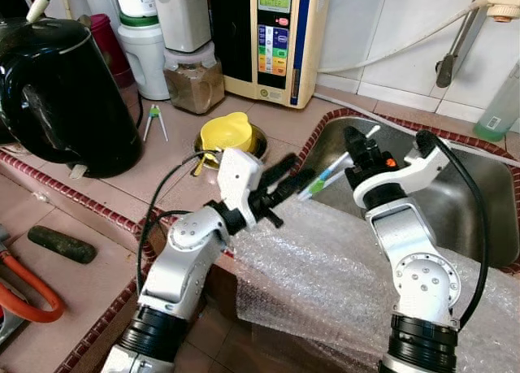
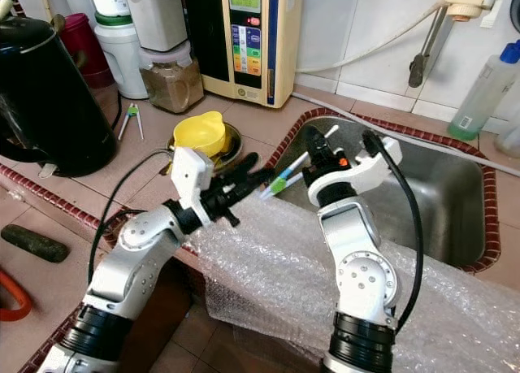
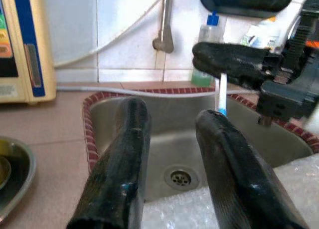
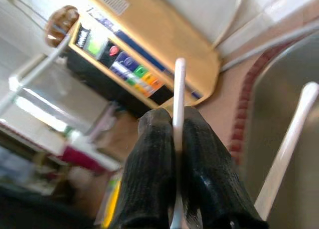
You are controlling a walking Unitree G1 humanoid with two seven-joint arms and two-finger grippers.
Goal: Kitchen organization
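My right gripper [image 1: 355, 155] is clamped on a thin white chopstick [image 4: 178, 114], held over the near left corner of the sink [image 1: 455, 198]; the stick runs between my two fingers and pokes out far beyond their tips; a second white chopstick [image 4: 286, 146] slants just beside it, and I cannot tell whether it is gripped too. The coloured chopstick ends [image 1: 321, 182], green and blue, point left toward my left gripper [image 1: 286, 180]. That gripper hovers above the counter edge with its fingers spread apart, holding nothing; the blue-tipped end sits just at the tip of one finger [image 3: 227, 154], contact unclear. Bubble wrap [image 1: 325, 275] drapes over the near rim of the sink, under both arms. On the counter to the left: a yellow cup [image 1: 225, 132] in a metal dish, a black kettle [image 1: 57, 88], a cream appliance [image 1: 272, 36] against the far wall; a green bottle [image 1: 500, 109] stands at far right.
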